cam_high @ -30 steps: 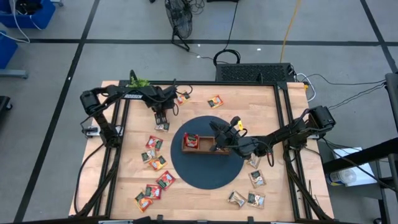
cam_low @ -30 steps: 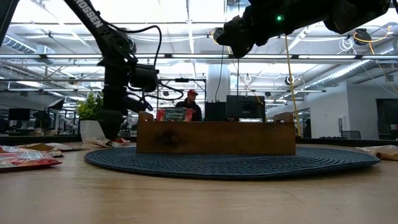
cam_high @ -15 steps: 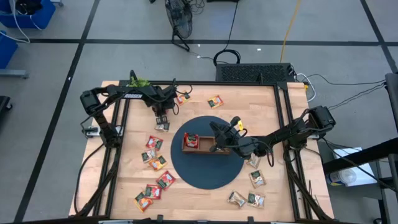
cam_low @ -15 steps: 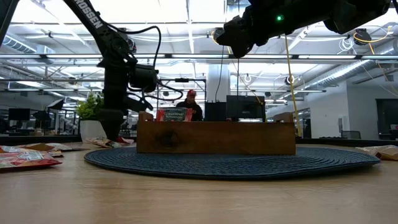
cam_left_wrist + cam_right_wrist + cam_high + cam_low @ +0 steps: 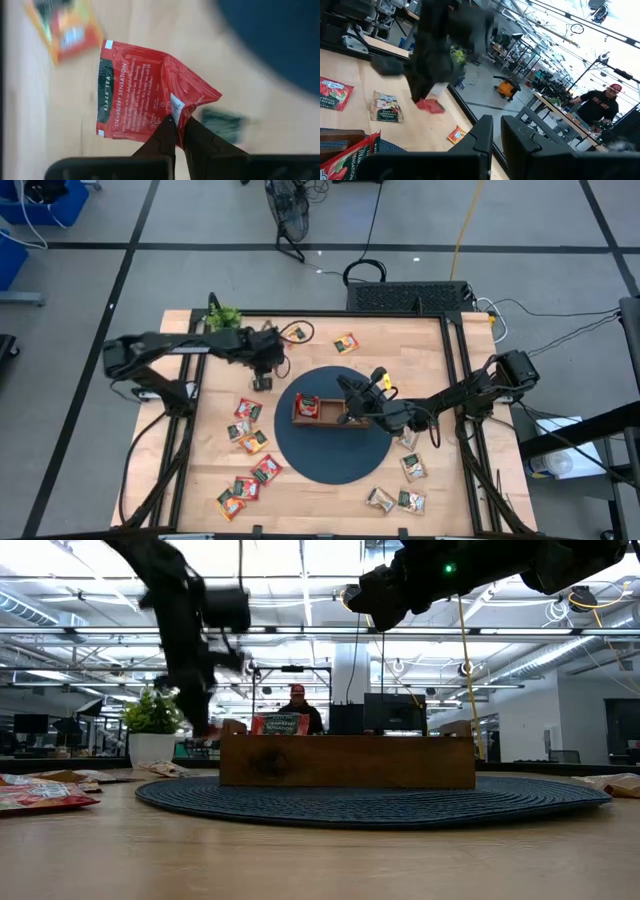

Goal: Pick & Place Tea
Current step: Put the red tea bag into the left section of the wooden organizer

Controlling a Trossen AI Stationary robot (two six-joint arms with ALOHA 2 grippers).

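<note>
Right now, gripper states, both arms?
Left gripper: shut on a red sachet, lifted off the table.
Right gripper: shut, holding nothing, hovering over the tray.

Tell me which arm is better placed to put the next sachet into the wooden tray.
The left. Its left gripper is shut on a red sachet lifted off the table, beside the wooden tray. The right gripper hangs over the tray, shut, with nothing seen in it.

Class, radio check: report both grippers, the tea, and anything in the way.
Left gripper shut on red sachet, lifted off the table. Right gripper shut, empty, above wooden tray. One red sachet in tray. Nothing blocking.
</note>
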